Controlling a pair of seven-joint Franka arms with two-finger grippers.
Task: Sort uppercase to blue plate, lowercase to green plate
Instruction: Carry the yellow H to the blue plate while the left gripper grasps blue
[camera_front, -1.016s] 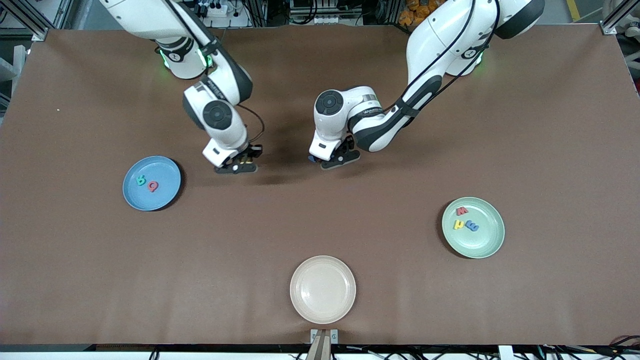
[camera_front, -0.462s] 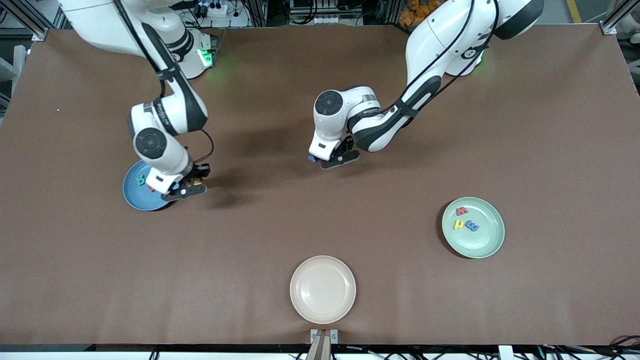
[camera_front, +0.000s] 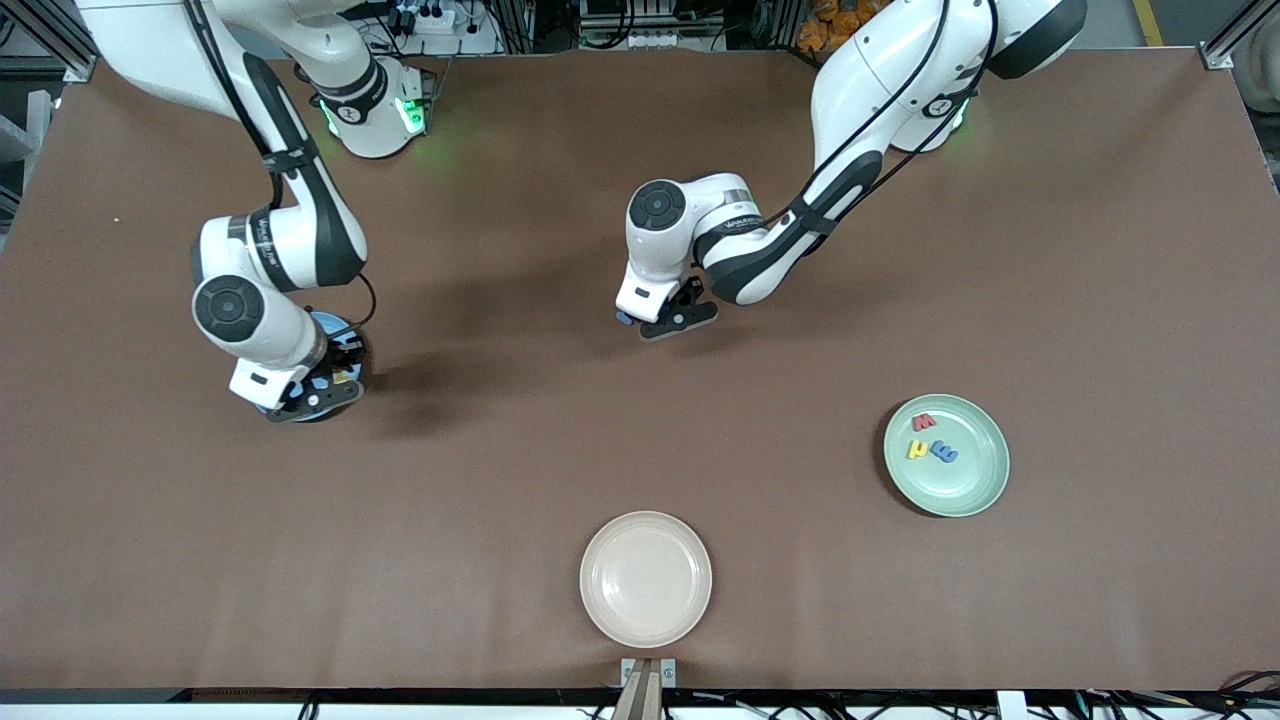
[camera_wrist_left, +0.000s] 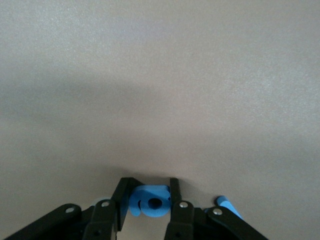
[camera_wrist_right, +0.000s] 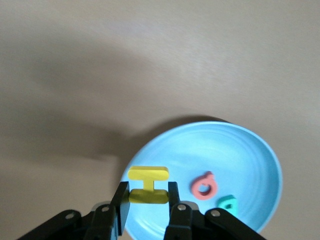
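My right gripper (camera_front: 335, 372) is shut on the yellow H (camera_wrist_right: 148, 175) and holds it over the rim of the blue plate (camera_wrist_right: 245, 150), which the arm mostly hides in the front view (camera_front: 322, 322). The red Q (camera_wrist_right: 204, 186) and teal R (camera_wrist_right: 227, 202) lie in that plate. My left gripper (camera_front: 693, 297) is low over the table's middle, shut on a blue a-like letter (camera_wrist_left: 150, 202). A bit of another blue letter (camera_wrist_left: 227, 206) shows beside it. The green plate (camera_front: 975, 490) holds the red w (camera_front: 923, 422), a yellow letter (camera_front: 916, 449) and a blue letter (camera_front: 943, 452).
An empty cream plate (camera_front: 646, 578) sits near the front camera's edge of the table, midway between the arms' ends. The brown table top (camera_front: 1100, 250) is otherwise bare.
My right arm has carried the yellow H from the table's middle toward its own end, to over the blue plate. My left gripper has barely moved.
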